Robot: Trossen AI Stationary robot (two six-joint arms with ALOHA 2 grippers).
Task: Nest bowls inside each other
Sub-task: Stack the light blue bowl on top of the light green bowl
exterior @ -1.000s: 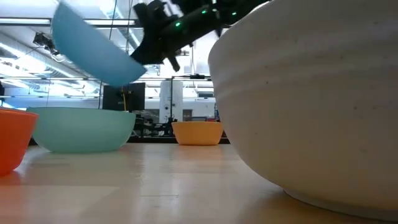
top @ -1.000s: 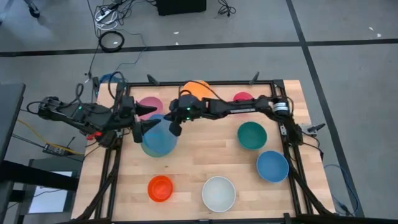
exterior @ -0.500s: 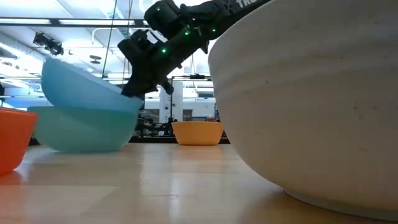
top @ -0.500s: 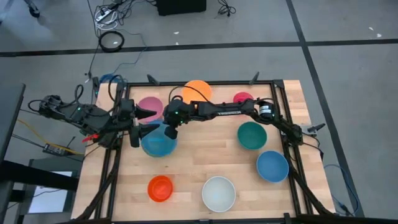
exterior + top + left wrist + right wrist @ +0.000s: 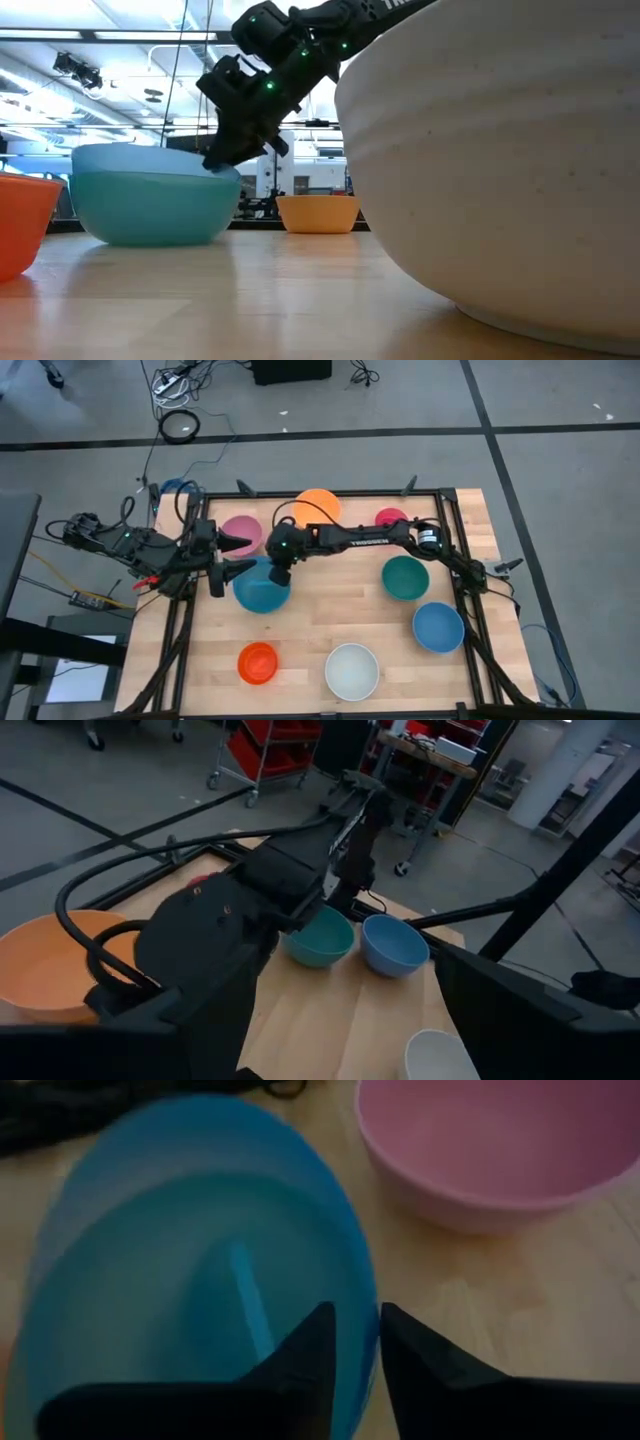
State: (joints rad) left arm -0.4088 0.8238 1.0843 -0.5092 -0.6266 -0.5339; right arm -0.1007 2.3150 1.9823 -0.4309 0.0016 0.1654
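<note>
At the stack's rim, right gripper [image 5: 350, 1342] straddles the blue bowl [image 5: 262, 584], fingers just parting, grip loosening; that bowl, tilted half a second ago, now sits level inside the sage green bowl [image 5: 150, 205]. One nesting looks done; left gripper [image 5: 234, 553] waits agape high above the table.

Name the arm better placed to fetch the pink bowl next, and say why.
Left. The left gripper hangs open high above the table, while the right gripper is at the rim of the blue bowl.
</note>
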